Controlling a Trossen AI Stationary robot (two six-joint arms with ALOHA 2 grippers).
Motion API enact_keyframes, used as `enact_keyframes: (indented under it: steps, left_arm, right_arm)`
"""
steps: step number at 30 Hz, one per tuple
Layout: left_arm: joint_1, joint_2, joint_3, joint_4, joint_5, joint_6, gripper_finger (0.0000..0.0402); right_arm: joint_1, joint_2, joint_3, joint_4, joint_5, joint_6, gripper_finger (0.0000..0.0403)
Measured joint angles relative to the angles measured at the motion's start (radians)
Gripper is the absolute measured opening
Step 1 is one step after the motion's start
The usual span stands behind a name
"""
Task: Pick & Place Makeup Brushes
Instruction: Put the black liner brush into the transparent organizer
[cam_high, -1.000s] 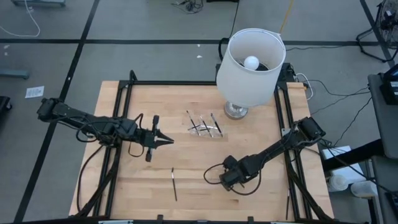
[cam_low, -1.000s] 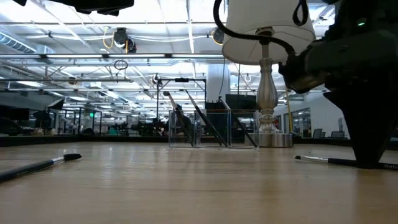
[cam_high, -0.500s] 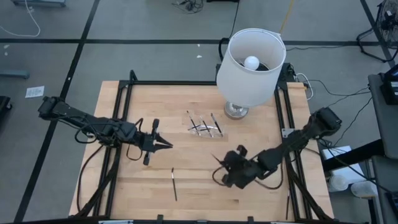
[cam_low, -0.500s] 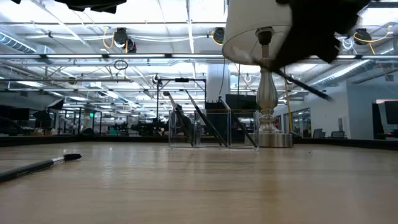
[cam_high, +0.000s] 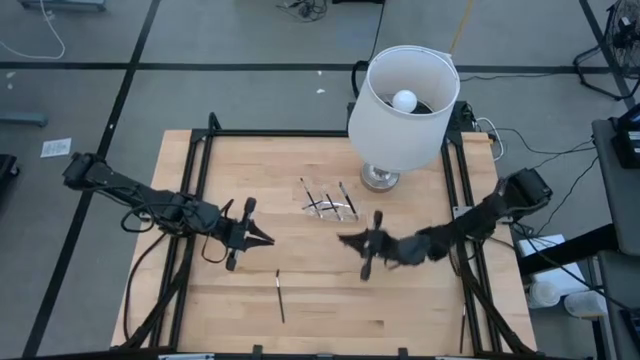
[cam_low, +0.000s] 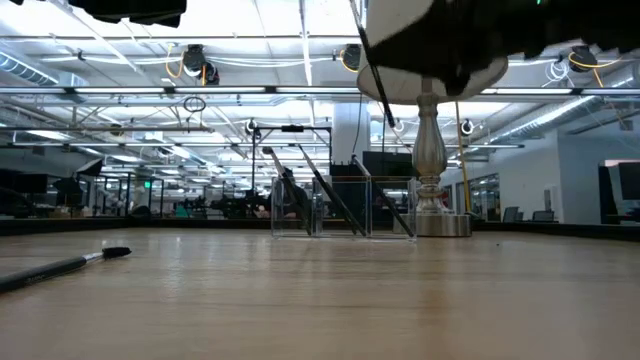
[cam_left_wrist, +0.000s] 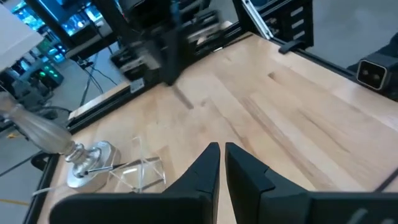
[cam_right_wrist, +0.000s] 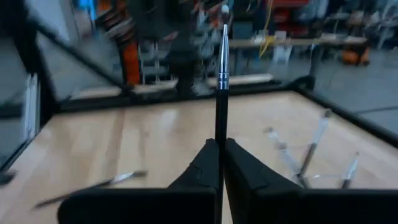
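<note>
The right gripper (cam_high: 350, 241) is over the middle of the table (cam_high: 420, 320), raised off the surface, and is clamped on one brush (cam_right_wrist: 221, 87); the right wrist view shows the black handle pinched between the two fingers (cam_right_wrist: 205, 163), with the rest of the brush sticking out beyond the fingertips. In the low view the held brush (cam_low: 376, 80) hangs tilted in the air in front of the lamp (cam_low: 427, 150). The left gripper (cam_high: 262, 238) waits over the left half of the table, fingers (cam_left_wrist: 202, 169) nearly together with nothing between them. A clear holder (cam_high: 332, 205) stands just in front of the lamp base (cam_high: 380, 178) and contains several brushes (cam_high: 346, 197) leaning at angles. One brush (cam_high: 280, 296) lies flat on the wood near the front edge, between the two grippers and well apart from the holder; it also shows at the left of the low view (cam_low: 65, 266). The holder is just beside the lamp base in the left wrist view (cam_left_wrist: 138, 172). The number of brushes in the holder is three.
</note>
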Motion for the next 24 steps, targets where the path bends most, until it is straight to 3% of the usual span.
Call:
enact_keyframes:
  steps: [3, 9, 16, 24]
  left_arm:
    - [-0.008, 0.000, 0.000, -0.003, 0.001, -0.009, 0.0035]
    - [-0.010, 0.000, 0.000, -0.006, 0.000, 0.015, 0.0035]
    - [-0.010, 0.000, 0.000, 0.000, 0.000, 0.028, 0.0035]
    - [-0.010, 0.000, 0.000, 0.004, 0.000, -0.062, 0.0035]
  right_arm:
    - [-0.061, -0.001, -0.139, 0.250, -0.008, -0.053, 0.0000]
    - [-0.182, -0.001, -0.247, 0.495, -0.015, -0.207, 0.0000]
    - [-0.311, -0.003, -0.246, 0.472, -0.109, -0.291, 0.0000]
    - [-0.317, 0.007, -0.245, 0.411, -0.116, -0.245, 0.0000]
